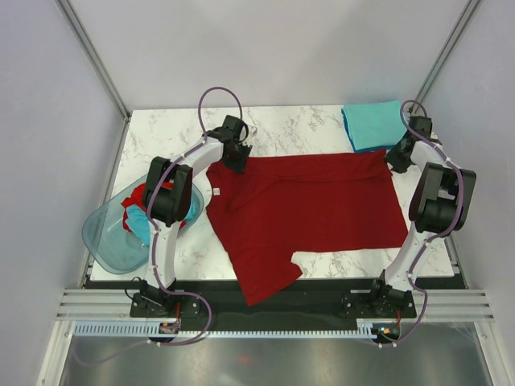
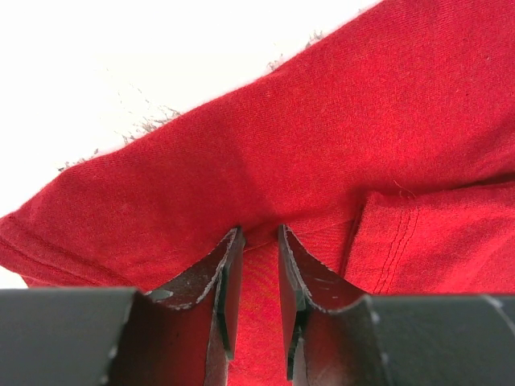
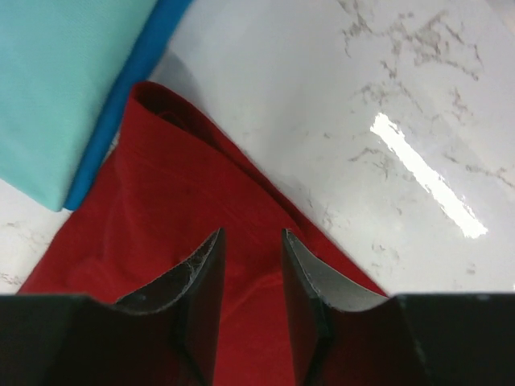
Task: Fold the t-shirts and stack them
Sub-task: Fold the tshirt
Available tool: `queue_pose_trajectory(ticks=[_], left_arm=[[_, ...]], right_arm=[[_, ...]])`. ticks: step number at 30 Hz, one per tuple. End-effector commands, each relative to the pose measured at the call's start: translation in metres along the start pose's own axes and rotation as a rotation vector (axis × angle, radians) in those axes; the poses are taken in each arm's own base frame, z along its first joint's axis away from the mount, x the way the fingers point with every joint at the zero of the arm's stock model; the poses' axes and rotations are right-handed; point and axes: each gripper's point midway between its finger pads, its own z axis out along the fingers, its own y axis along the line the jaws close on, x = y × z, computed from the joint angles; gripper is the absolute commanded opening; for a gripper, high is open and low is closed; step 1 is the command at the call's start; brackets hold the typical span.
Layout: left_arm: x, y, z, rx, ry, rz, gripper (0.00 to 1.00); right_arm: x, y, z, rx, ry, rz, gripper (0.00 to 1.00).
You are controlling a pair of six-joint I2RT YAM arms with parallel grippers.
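a red shirt [image 1: 314,201] is lying spread flat and wide, dark red, matte and softly creased, with one short sleeve hanging toward the near edge and a small white label [image 1: 216,191] showing at its left side. the left gripper [image 2: 257,233] is bearing down on the shirt's far left corner; its dark fingers [image 2: 221,277] are standing only a narrow gap apart, and the red knit is showing through that gap, lying beneath them. cloth is running out to both sides of these fingers and ahead of them, where a stitched hem [image 2: 394,241] is curving just right of the tips. the right gripper [image 3: 251,233] is sitting over the far right corner; its blades are standing partly apart, with red cloth lying beneath and between them, loose rather than clamped. ahead and to the left of these fingers the cloth is narrowing to a rolled point, and just past it a folded teal shirt [image 3: 56,88] is resting, smooth and pale, with a deeper blue edge along its side. to the right of the fingers the table [image 3: 386,96] is showing glossy white marble with grey veins. a translucent blue-green basin [image 1: 105,241] is sitting well left of the left fingers, holding bunched red and teal cloth.
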Motion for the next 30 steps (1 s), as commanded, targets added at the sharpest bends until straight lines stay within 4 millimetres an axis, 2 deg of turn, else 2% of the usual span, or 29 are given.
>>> queue_pose_trajectory(ticks=[1,5,7,8,9,12,23,26,27,29,30], left_arm=[[-0.009,0.000,-0.007,0.002,-0.023,-0.034,0.32],[-0.005,0.006,-0.005,-0.030,-0.013,-0.032,0.33],[-0.001,0.007,-0.002,-0.034,-0.002,-0.031,0.33],[0.001,0.007,-0.001,-0.034,0.002,-0.033,0.33],[0.003,0.007,0.000,-0.037,0.007,-0.034,0.33],[0.009,0.011,0.005,-0.055,0.023,-0.031,0.33],[0.008,0.010,0.000,-0.053,0.017,-0.033,0.32],[0.005,0.010,-0.004,-0.052,0.009,-0.031,0.33],[0.005,0.009,-0.004,-0.048,0.009,-0.029,0.33],[0.001,0.007,-0.006,-0.040,-0.002,-0.031,0.33],[0.001,0.005,-0.006,-0.030,-0.003,-0.034,0.33]], right_arm=[[0.004,-0.009,-0.009,0.044,0.003,0.055,0.41],[0.015,-0.022,-0.002,0.092,0.017,0.064,0.42],[0.015,-0.030,0.002,0.130,0.003,0.059,0.38],[0.014,-0.033,0.002,0.145,-0.007,0.058,0.32],[0.012,-0.037,0.004,0.164,-0.025,0.053,0.21],[0.007,-0.052,0.002,0.224,-0.071,0.036,0.00],[-0.001,-0.038,-0.023,0.137,-0.116,0.065,0.00],[-0.006,-0.033,-0.032,0.126,-0.124,0.091,0.12],[-0.008,-0.031,-0.034,0.122,-0.126,0.101,0.21],[-0.006,-0.029,-0.035,0.114,-0.115,0.134,0.29],[-0.002,-0.029,-0.034,0.116,-0.099,0.142,0.38]])
